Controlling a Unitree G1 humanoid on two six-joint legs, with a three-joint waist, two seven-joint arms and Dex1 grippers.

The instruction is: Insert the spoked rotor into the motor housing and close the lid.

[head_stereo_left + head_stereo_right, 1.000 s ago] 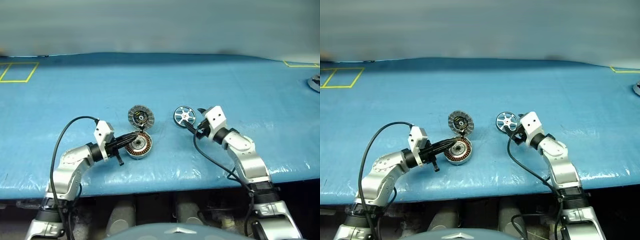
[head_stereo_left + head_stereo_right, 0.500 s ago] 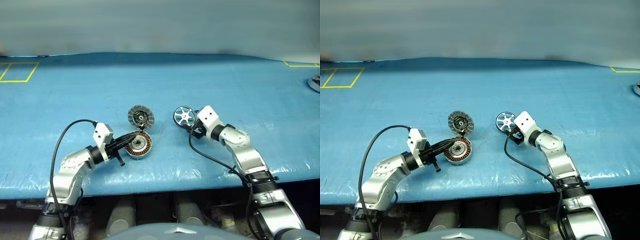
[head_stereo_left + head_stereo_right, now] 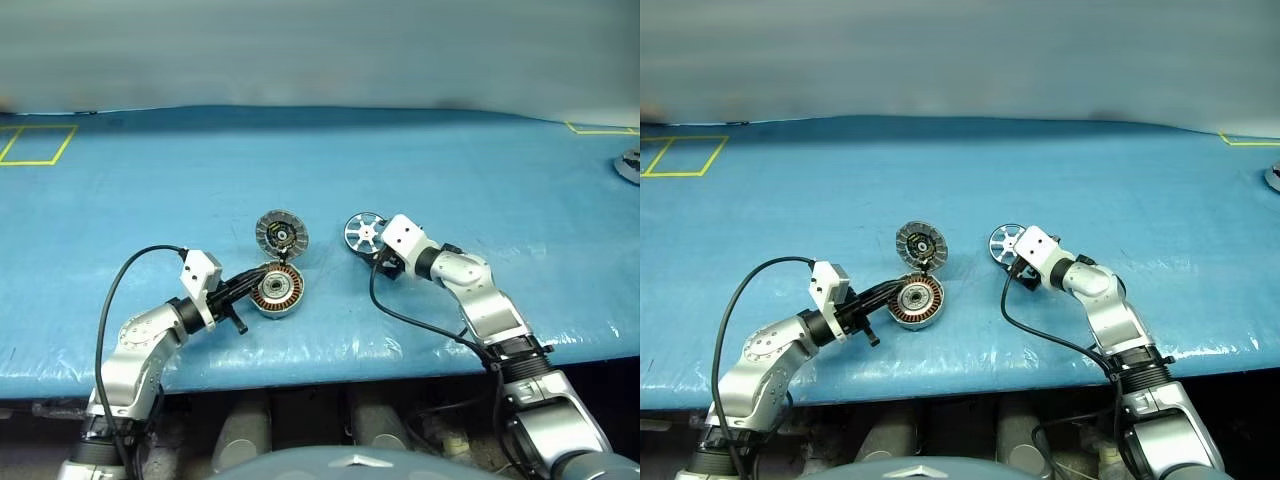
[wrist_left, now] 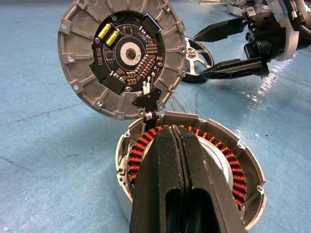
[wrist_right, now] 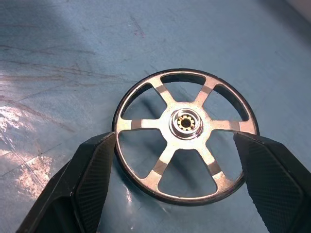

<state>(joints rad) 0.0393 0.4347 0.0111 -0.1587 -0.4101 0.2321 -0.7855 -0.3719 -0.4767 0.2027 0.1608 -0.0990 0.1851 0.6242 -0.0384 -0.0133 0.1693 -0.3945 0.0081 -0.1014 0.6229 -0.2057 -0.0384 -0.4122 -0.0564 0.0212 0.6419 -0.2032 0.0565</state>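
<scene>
Here the bench is covered with a wrinkled blue sheet that shines where light catches it, and a pale blurred wall runs behind its far edge. Yellow tape outlines mark the sheet at the far left corner, with another bit of yellow at the far right. A round grey object sits at the right edge, cut off.

Near the middle lies the motor housing, copper windings showing around its silver centre. Its lid stands open, hinged at the housing's far edge, the face with the dark circuit board turned toward the robot.

The left claw is shut, its black fingers pressed together, lying over the housing's left rim; I cannot tell whether it touches.

To the right of the housing, apart from it, the spoked rotor rests tilted on the sheet. The right claw stands wide, one finger on each side of the rotor's rim, close beside it.
</scene>
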